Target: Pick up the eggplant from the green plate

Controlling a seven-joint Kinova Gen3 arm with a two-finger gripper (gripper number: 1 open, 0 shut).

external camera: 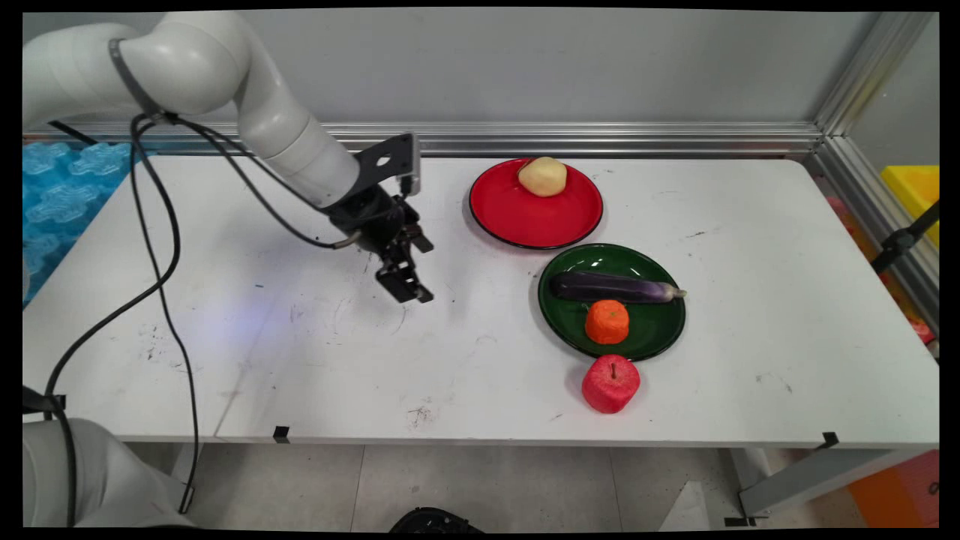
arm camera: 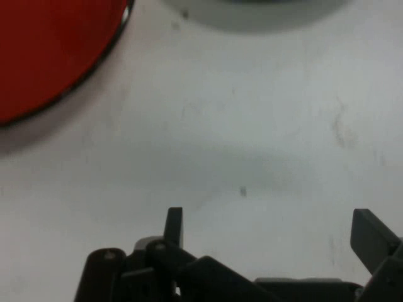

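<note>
My black gripper [external camera: 407,286] hangs just above bare white table left of the middle, open, with nothing between its fingers [arm camera: 174,225]. The nearest thing is a red plate [external camera: 535,214] to its upper right, carrying a pale yellow potato [external camera: 543,176]; the plate's rim [arm camera: 44,56] shows at the hand view's top left. Further right lies a dark green plate [external camera: 652,334] with a purple eggplant [external camera: 611,287] and an orange fruit [external camera: 607,321]. A red apple [external camera: 610,383] stands on the table just in front of the green plate.
Black cables [external camera: 161,247] hang from the arm over the table's left part. Blue moulded trays [external camera: 64,187] sit beyond the left edge. An aluminium rail [external camera: 600,139] runs along the back, and a yellow bin [external camera: 915,191] stands off the right side.
</note>
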